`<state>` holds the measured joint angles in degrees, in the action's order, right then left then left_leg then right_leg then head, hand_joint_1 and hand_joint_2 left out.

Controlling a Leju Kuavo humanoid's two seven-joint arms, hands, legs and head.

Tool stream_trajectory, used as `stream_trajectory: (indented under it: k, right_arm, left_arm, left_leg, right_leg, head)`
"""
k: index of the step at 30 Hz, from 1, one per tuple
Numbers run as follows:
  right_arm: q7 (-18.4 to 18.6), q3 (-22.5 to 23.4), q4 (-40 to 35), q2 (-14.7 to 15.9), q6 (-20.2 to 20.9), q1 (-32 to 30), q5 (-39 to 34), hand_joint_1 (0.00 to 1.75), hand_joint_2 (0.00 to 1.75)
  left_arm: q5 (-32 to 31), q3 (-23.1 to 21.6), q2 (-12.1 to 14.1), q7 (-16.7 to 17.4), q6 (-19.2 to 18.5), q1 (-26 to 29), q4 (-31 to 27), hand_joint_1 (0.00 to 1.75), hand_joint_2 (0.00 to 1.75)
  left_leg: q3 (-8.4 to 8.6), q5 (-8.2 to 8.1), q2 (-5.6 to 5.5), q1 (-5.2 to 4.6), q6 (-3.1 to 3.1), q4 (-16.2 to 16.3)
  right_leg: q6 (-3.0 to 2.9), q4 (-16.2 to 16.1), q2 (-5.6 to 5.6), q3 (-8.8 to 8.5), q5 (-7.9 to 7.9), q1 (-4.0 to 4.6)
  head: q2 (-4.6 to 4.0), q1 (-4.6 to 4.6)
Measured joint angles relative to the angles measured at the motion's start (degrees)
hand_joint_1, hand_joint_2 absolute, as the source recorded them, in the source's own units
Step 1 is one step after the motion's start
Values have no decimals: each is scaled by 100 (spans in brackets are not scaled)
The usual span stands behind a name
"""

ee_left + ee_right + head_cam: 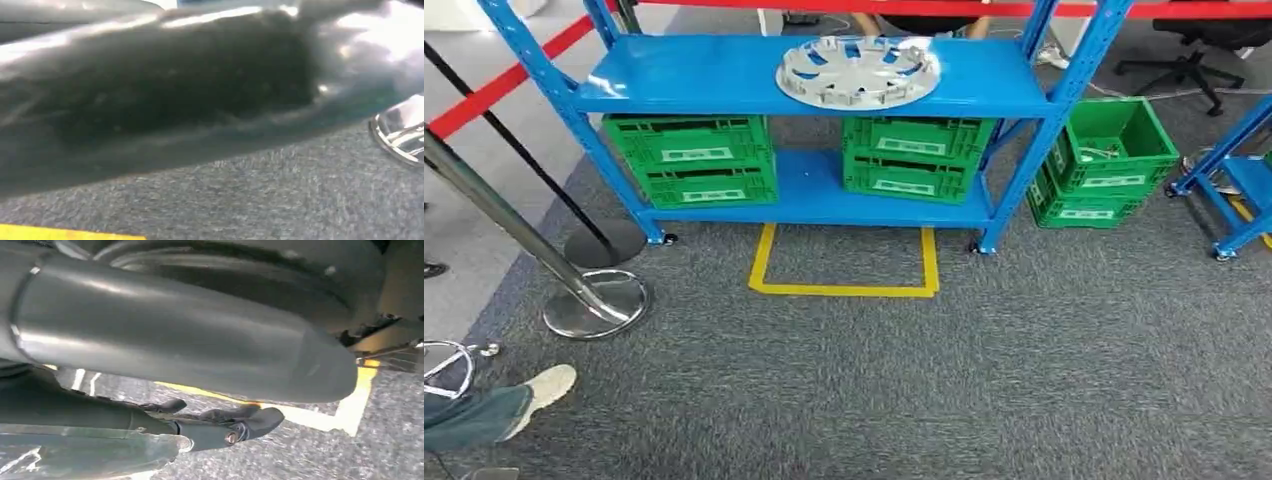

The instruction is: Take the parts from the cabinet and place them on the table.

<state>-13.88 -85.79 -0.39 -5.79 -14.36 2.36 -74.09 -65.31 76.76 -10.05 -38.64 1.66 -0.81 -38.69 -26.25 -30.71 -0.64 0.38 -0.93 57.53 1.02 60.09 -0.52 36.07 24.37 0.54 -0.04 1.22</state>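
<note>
Fingers (pixel 250 420) of the right hand (pixel 210 427) lie apart, holding nothing; left hand's state is unclear. Silver spoked hubcap (pixel 858 70) lies flat on the blue rack's (pixel 674 85) top shelf.

Right hand (pixel 220 427) up close in the right wrist view: thick, smooth grey thumb (pixel 190 340) with a rounded tip, darker slim fingers (pixel 250 417) below it, a small round metal screw at one finger's base. Glossy surfaces, soft highlights along the grey casing.
</note>
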Motion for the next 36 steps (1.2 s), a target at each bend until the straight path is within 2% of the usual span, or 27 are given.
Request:
stream_trajectory:
  k: [2, 3, 4, 6, 7, 8, 9, 10, 11, 12, 13, 14, 15, 16, 17, 19, 21, 23, 24, 25, 27, 30, 36]
  right_arm:
    - [0, 0, 0, 0, 0, 3, -7, 0, 0]
    - [-2, 0, 0, 2, 0, 12, -11, 0, 0]
    - [-2, 0, 0, 0, 0, 31, -15, 0, 0]
    - [-2, 0, 0, 0, 2, 37, -26, 0, 0]
    - [0, 0, 0, 0, 7, 26, -31, 0, 0]
    - [0, 0, 0, 0, 7, 18, -37, 0, 0]
    - [0, 0, 0, 0, 7, 14, -42, 0, 0]
    - [0, 0, 0, 0, 7, 16, -48, 0, 0]
    - [0, 0, 0, 0, 7, 19, -50, 0, 0]
    - [0, 0, 0, 0, 7, 17, -57, 0, 0]
    - [2, 0, 2, 0, 7, 23, -85, 0, 0]
    - [4, 2, 2, 0, 7, 33, -107, 0, 0]
    - [7, 2, 2, 0, 7, 35, -186, 0, 0]
    - [24, 11, 2, 0, 4, 39, -274, 0, 0]
    - [44, 26, 2, 0, 2, 44, -336, 0, 0]
    - [46, 57, 6, 0, 0, 57, -396, 0, 0]
    - [61, 66, 9, 0, 6, 71, -433, 0, 0]
    - [105, 107, 9, 0, 4, 79, -551, 0, 0]
    - [107, 140, 9, 0, -2, 83, -625, 0, 0]
    - [105, 188, 9, 0, -2, 92, -700, 0, 175]
    - [70, 256, 9, 0, 4, 108, -826, 0, 175]
    - [33, 350, 9, 0, 17, 132, -958, 0, 175]
    - [35, 504, 9, 0, 44, 136, -995, 0, 175]
  left_arm:
    - [-7, 0, -4, 0, 0, -15, 2, 0, 0]
    - [-7, 0, -7, 0, 2, -26, 7, 0, 0]
    - [-7, 0, 4, 0, 4, -45, 7, 0, 0]
    - [-7, 0, 11, 0, 15, -47, 7, 0, 0]
    - [-9, 2, 9, 0, 15, -33, 11, 0, 0]
    - [-9, 0, 9, 0, 15, -28, 13, 0, 0]
    - [-9, 2, 9, 2, 20, -21, 15, 0, 0]
    - [-11, 2, 22, 2, 20, -21, 15, 0, 0]
    - [-18, 2, 24, 0, 24, -20, 15, 0, 0]
    - [-20, 9, 22, 2, 28, -9, 17, 0, 0]
    - [-28, 11, 20, 8, 33, -15, 28, 0, 0]
    - [-28, 13, 20, 59, 41, -27, 37, 0, 0]
    - [-9, 15, 13, 121, 70, -24, 42, 0, 0]
    - [7, 35, 7, 204, 107, -36, 50, 0, 0]
    - [30, 59, 7, 258, 135, -54, 57, 0, 0]
    - [50, 94, 2, 310, 155, -75, 66, 0, 0]
    - [52, 124, 2, 350, 162, -91, 72, 0, 0]
    - [55, 146, 2, 394, 179, -111, 83, 0, 0]
    - [59, 151, 2, 426, 192, -120, 90, 0, 175]
    - [70, 153, 2, 453, 208, -125, 96, 0, 175]
    - [103, 153, 0, 490, 225, -131, 103, 0, 175]
    - [136, 153, -2, 551, 260, -142, 109, 0, 175]
    - [172, 125, -2, 614, 284, -140, 114, 0, 175]
  left_leg:
    - [-25, 37, 2, 0, -49, 143]
    - [-157, 41, 12, -1, -82, 443]
    - [-399, -80, 12, 2, -107, 827]
    - [-908, -514, 12, 2, -133, 1523]
    - [-1107, -630, 12, 2, -139, 1714]
    - [-1194, -564, 13, 2, -139, 1676]
    - [-1182, -355, 13, 4, -134, 1464]
    - [-1094, -31, 13, 4, -128, 1074]
    - [-974, 363, 18, 8, -132, 605]
    - [-903, 721, 30, 16, -138, 245]
    - [-916, 526, 52, 9, -89, 132]
    - [-895, 631, 44, 2, -47, 144]
    - [-892, 679, 43, 18, -31, 123]
    - [-892, 693, 39, 25, -60, 115]
    - [-895, 690, 28, 20, -56, 114]
    - [-892, 650, 15, 13, -7, 111]
    - [-882, 628, 14, 13, 16, 106]
    - [-878, 612, 13, 9, 39, 105]
    - [-878, 611, 13, 8, 41, 105]
    - [-878, 605, 14, 6, 50, 105]
    - [-877, 604, 14, 6, 51, 106]
    - [-869, 605, 14, 6, 52, 106]
    - [-818, 610, 15, 16, 49, 79]
  right_leg:
    - [-48, -62, -9, -136, 40, -46]
    - [-94, -86, -5, -215, 79, -46]
    - [-124, -95, -4, -255, 118, -46]
    - [-142, -97, -10, -323, 199, -46]
    - [-145, -96, -16, -374, 243, -46]
    - [-143, -96, -27, -438, 291, -46]
    - [-137, -96, -33, -512, 343, -48]
    - [-123, -97, -37, -595, 402, -56]
    - [-93, -97, -35, -682, 463, -69]
    - [-58, -106, -27, -640, 514, -65]
    - [-22, -34, -54, -768, 568, -39]
    - [19, -58, -44, -705, 623, -24]
    - [24, -89, -40, -744, 637, -18]
    - [-68, -101, -38, -745, 624, -9]
    - [-103, -112, -35, -746, 613, -3]
    - [-117, -192, -18, -795, 621, -4]
    - [-119, -252, -15, -829, 625, 0]
    - [-100, -279, -11, -844, 635, -1]
    - [-68, -288, -8, -847, 630, -2]
    - [-30, -298, -9, -849, 633, -4]
    - [41, -303, -9, -850, 633, -9]
    - [79, -306, -9, -850, 629, -10]
    - [89, -305, -9, -880, 631, -6]
  head:
    - [0, -9]
    - [0, -18]
    - [0, -18]
    - [0, -20]
    - [0, -20]
    - [0, -20]
    - [0, -18]
    - [0, -20]
    - [0, -20]
    - [0, -22]
    - [-2, -39]
    - [0, -38]
    - [-2, -42]
    - [0, -37]
    - [0, -31]
    - [-2, -33]
    - [0, -35]
    - [0, -37]
    - [-2, -39]
    - [-2, -37]
    - [-2, -37]
    - [0, -42]
    - [0, -42]
